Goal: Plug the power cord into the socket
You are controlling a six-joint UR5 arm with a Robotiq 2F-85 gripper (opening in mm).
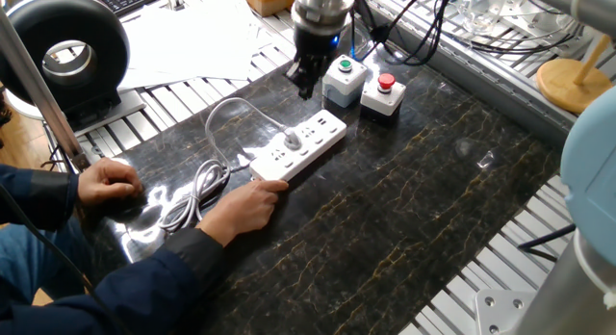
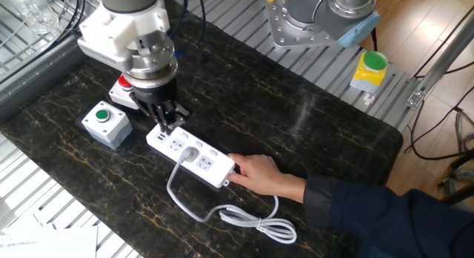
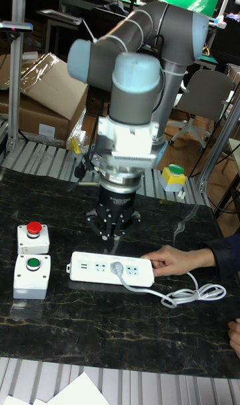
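Observation:
The socket, a long white power strip (image 1: 322, 135) (image 2: 211, 166) (image 3: 87, 269), lies on the dark marble table. The power cord's white plug (image 1: 291, 141) (image 2: 189, 152) (image 3: 118, 269) sits in one of its middle outlets. Its thin white cable runs off into loose loops (image 1: 197, 186) (image 2: 248, 219) (image 3: 193, 293). My gripper (image 1: 305, 77) (image 2: 167, 117) (image 3: 112, 235) hangs above the strip's far end, apart from the plug, closed and holding nothing. A person's hand (image 1: 245, 202) (image 2: 255, 173) (image 3: 170, 263) steadies the strip's near end.
Two small white button boxes stand close by the gripper, one green-topped (image 1: 345, 77) (image 2: 106, 121) (image 3: 31, 275) and one red-topped (image 1: 383, 91) (image 3: 33, 237). The person's other hand (image 1: 106, 181) rests at the table's left edge. A black ring lamp (image 1: 67, 51) stands behind.

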